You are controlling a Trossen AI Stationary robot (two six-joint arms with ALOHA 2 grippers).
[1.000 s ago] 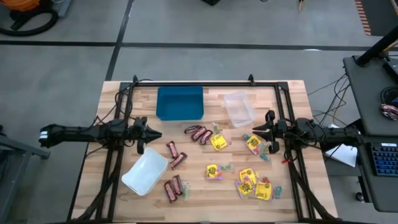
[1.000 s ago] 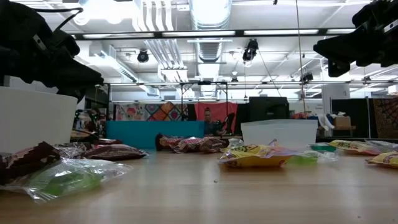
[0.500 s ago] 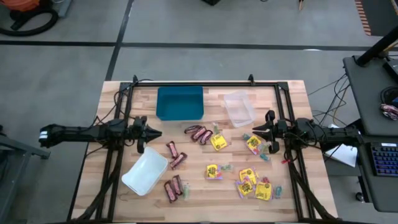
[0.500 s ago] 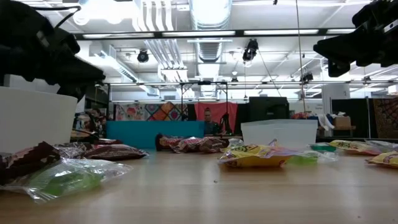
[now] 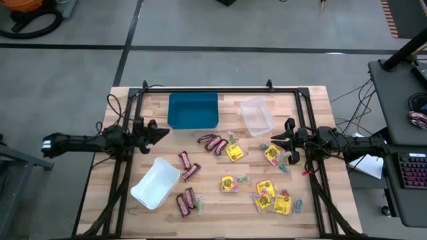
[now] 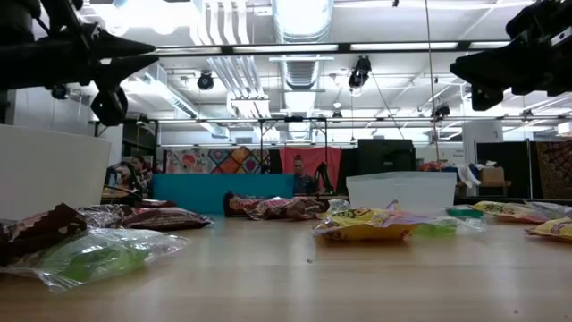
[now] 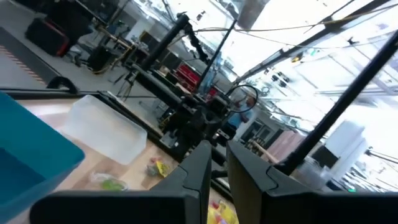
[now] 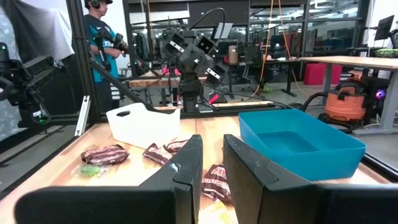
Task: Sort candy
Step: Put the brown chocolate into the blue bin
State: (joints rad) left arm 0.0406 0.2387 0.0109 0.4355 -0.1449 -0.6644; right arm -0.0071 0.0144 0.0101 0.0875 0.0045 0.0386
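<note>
Both grippers are seen raised above a wooden table (image 5: 313,100), each with its two fingers drawn nearly together and nothing held. From overhead, the left gripper (image 5: 162,133) sits at nine o'clock on the table, pointing toward three o'clock. The right gripper (image 5: 279,140) sits at three o'clock, pointing toward nine.

Candy is scattered between them. Brown-red mini bars (image 5: 213,143) lie near the centre, with more bars (image 5: 186,202) at seven o'clock. Yellow packets (image 5: 273,155) and small pastel sweets (image 5: 284,167) are clustered toward four o'clock, just beside the right gripper. A blue tray (image 5: 193,111), a clear tray (image 5: 256,115) and a white tray (image 5: 155,183) are all seen empty.

The yellow packets are judged nearest the right gripper, lying toward its seven o'clock. The brown bars lie nearer the left gripper, toward its four o'clock, their long axes mostly slanted.
</note>
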